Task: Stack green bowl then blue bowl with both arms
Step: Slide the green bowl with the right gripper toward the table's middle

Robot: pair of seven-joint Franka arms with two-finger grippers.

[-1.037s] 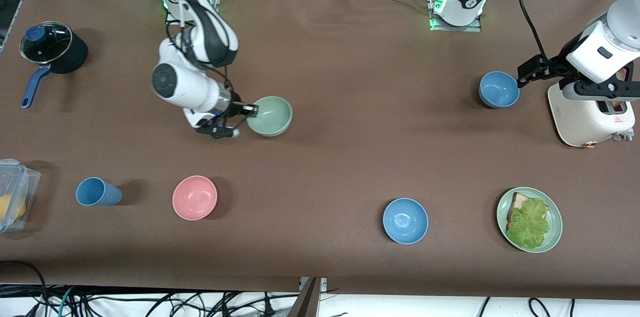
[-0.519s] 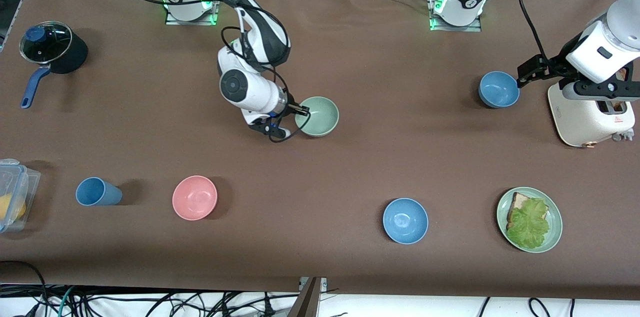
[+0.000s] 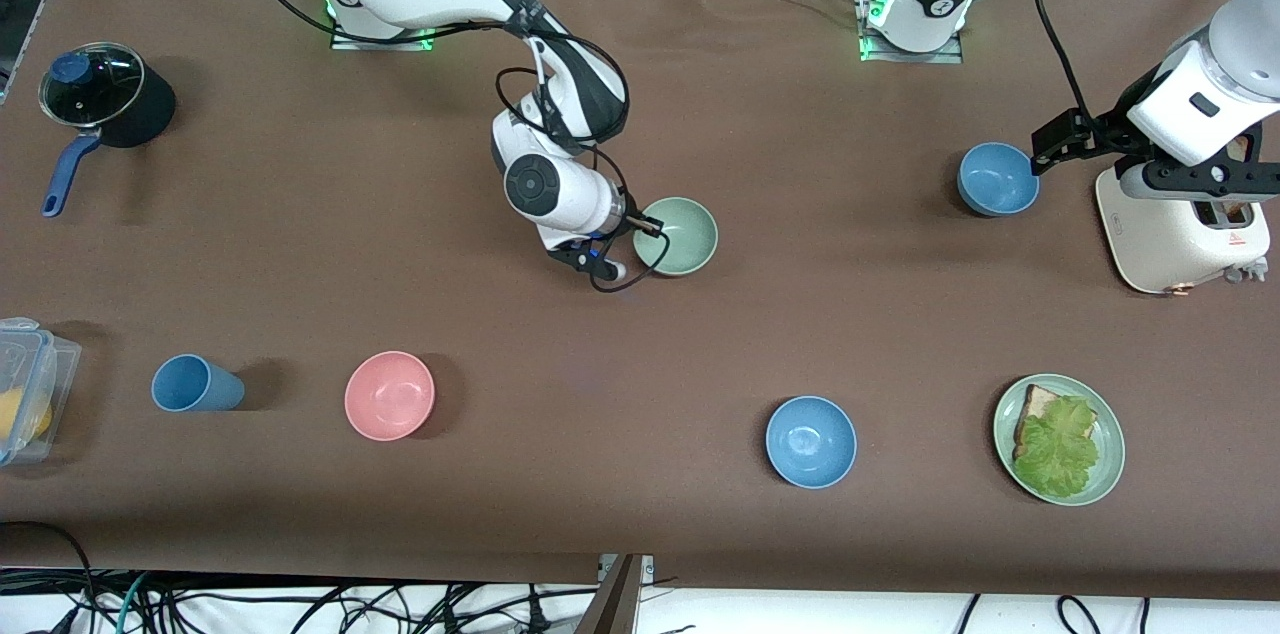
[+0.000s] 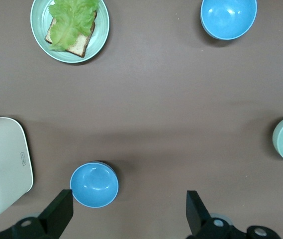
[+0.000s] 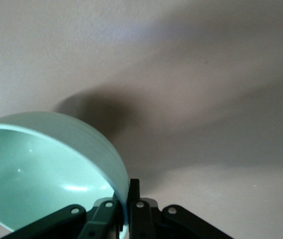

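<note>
Two arms, one carrying and one poised. The right gripper [image 3: 645,232] has its jaws clamped on the rim of the green bowl [image 3: 680,236], one finger inside the wall and one outside, and the right wrist view shows the bowl [image 5: 47,169] tilted, hanging clear of the worktop [image 3: 700,354] over its middle. The left gripper [image 3: 1045,149] hovers with jaws wide apart high above the blue bowl [image 3: 996,179], which sits next to the toaster [image 3: 1180,234] at the left arm's end. A second blue bowl [image 3: 811,441] rests nearer the front camera, well apart.

To do this step well, I'd say bring the green bowl down level before letting go; a rim pinch like this lets a bowl swing or slip. Set it somewhere both arms reach comfortably, open the jaws only once the base is flat, then back straight out so the finger inside doesn't drag it.
</note>
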